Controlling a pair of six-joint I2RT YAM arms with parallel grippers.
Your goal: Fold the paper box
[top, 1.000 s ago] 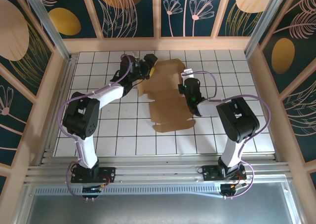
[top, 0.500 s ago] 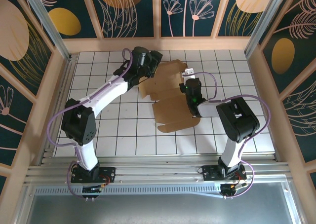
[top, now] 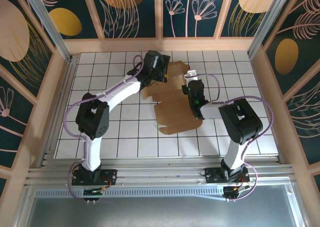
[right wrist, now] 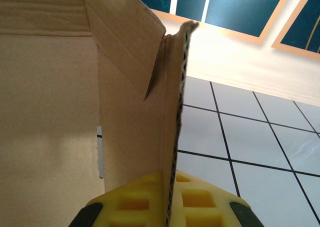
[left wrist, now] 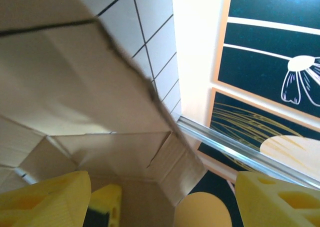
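Two arms stand bolted to the metal rails (top: 160, 174) along the near edge of the counter (top: 125, 137), which is white tile ruled with dark lines. Past the middle of the counter, a little right of centre and reaching toward the far edge, lies the paper box (top: 172, 107). It is plain brown cardboard. Its near panel is flat on the tiles and its far flaps are partly raised.

The right pincer (top: 192, 89) sits on the box's right side. In its wrist view the yellow fingers (right wrist: 130, 204) are clamped on an upright cardboard wall, the corrugated edge running up between them.

The left pincer (top: 162, 73) is at the box's far left corner. Its yellow fingers (left wrist: 47, 199) are spread wide with a sloping cardboard flap between them. I cannot tell whether they touch it.

Beyond the far edge rise pale wooden-framed walls (top: 159, 12), with dark teal panels painted with pale flowers, leaves and golden ovals. Similar walls close in the left and right sides.
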